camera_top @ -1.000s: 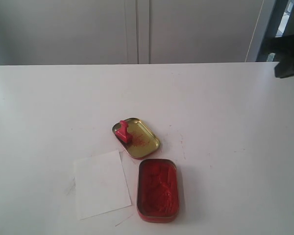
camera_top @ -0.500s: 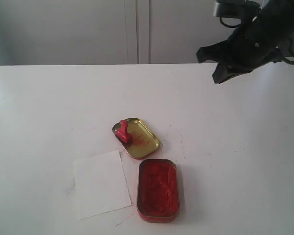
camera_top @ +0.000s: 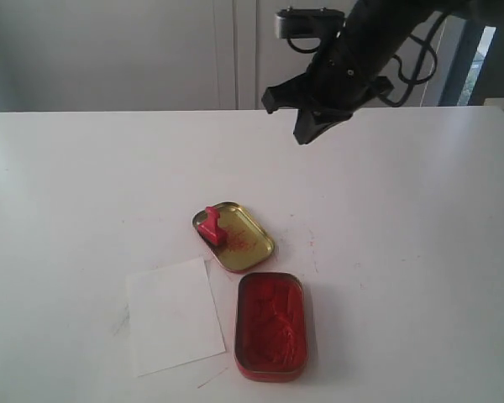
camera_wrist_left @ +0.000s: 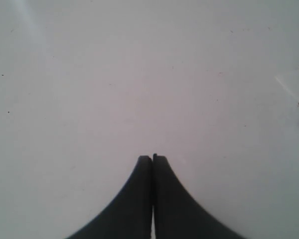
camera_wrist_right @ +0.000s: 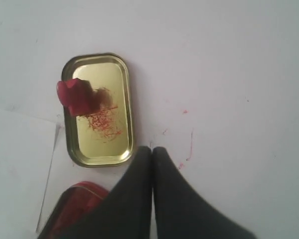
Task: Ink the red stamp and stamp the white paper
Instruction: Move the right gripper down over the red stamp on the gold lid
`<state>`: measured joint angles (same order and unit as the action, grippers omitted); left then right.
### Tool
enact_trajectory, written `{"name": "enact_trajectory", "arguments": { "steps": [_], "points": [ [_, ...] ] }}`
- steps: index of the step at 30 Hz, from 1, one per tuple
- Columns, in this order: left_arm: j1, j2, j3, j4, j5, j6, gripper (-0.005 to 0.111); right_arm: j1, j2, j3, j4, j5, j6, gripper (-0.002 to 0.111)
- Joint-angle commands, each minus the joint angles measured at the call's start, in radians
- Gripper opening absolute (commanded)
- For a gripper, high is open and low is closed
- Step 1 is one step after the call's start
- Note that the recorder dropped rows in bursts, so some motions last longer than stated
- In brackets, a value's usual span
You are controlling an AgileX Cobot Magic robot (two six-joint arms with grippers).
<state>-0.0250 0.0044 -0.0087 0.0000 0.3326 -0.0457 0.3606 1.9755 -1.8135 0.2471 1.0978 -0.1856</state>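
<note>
The right gripper [camera_top: 305,134] hangs at the upper middle of the exterior frame, well above the surface [camera_top: 403,210]. Its fingers are pressed together and hold nothing. The left gripper [camera_wrist_left: 152,158] also has its fingers together, over bare surface.

The red stamp [camera_top: 210,225] stands handle-up on the upper-left end of the gold tin lid [camera_top: 248,245], at the frame's centre. The white paper [camera_top: 175,315] lies at lower left, just beside the open tin of red ink paste [camera_top: 270,372].

The step in hand looks like the reach for the stamp. To do it well, the fingers should part before descending and come down squarely over the stamp. They should close on the narrow knob rather than the base, leaving the printing face free. The stamp sits close to the lid's rim, so a sideways brush could topple it or skid the lid. A straight vertical approach and lift seems safest.
</note>
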Motion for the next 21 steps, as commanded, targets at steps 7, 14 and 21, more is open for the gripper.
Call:
{"name": "enact_trajectory", "arguments": {
  "steps": [7, 14, 21],
  "points": [
    [0.002, -0.004, 0.009, 0.0, 0.004, -0.003, 0.0, 0.104, 0.157, -0.181, -0.046, 0.073, -0.028, 0.0],
    [0.002, -0.004, 0.009, 0.0, 0.004, -0.003, 0.0, 0.165, 0.228, -0.222, -0.06, 0.071, -0.074, 0.0],
    [0.002, -0.004, 0.009, 0.0, 0.004, -0.003, 0.0, 0.206, 0.271, -0.234, -0.06, 0.064, -0.108, 0.0]
  ]
}}
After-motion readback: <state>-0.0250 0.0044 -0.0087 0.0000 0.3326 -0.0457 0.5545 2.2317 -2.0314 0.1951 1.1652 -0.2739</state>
